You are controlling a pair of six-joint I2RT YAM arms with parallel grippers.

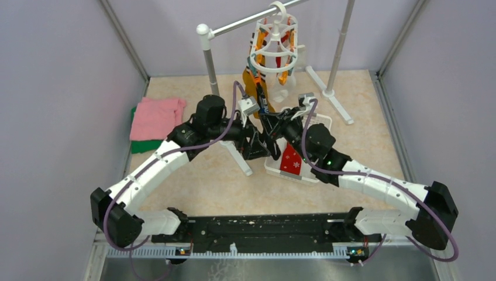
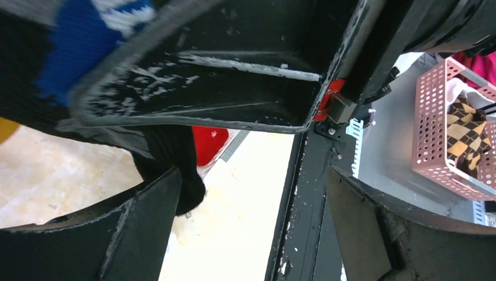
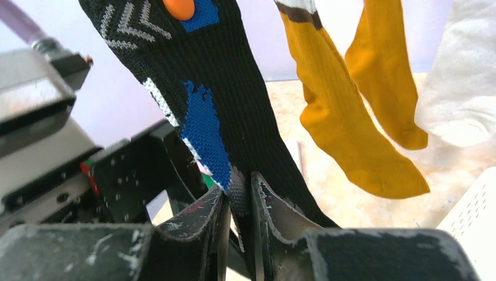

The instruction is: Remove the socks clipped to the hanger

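Observation:
The white hanger [image 1: 275, 41] hangs from the rack bar at the back, with orange clips. A black sock [image 3: 234, 93] with blue and white patches hangs from an orange clip [image 3: 178, 7]. My right gripper [image 3: 238, 187] is shut on the lower part of it; in the top view the right gripper [image 1: 271, 124] is below the hanger. Two mustard socks [image 3: 345, 129] and a white sock [image 3: 462, 88] hang beside it. My left gripper [image 2: 251, 181] is open, and the black sock's toe [image 2: 175, 170] touches its left finger. In the top view the left gripper [image 1: 256, 146] is just below the right one.
A white basket [image 1: 275, 167] under the grippers holds a red dotted sock [image 1: 290, 159]. Folded pink cloth [image 1: 155, 117] on green cloth [image 1: 143, 145] lies at left. The grey-and-white pole rack [image 1: 207, 52] stands behind. A pink perforated basket [image 2: 453, 129] is beyond the table edge.

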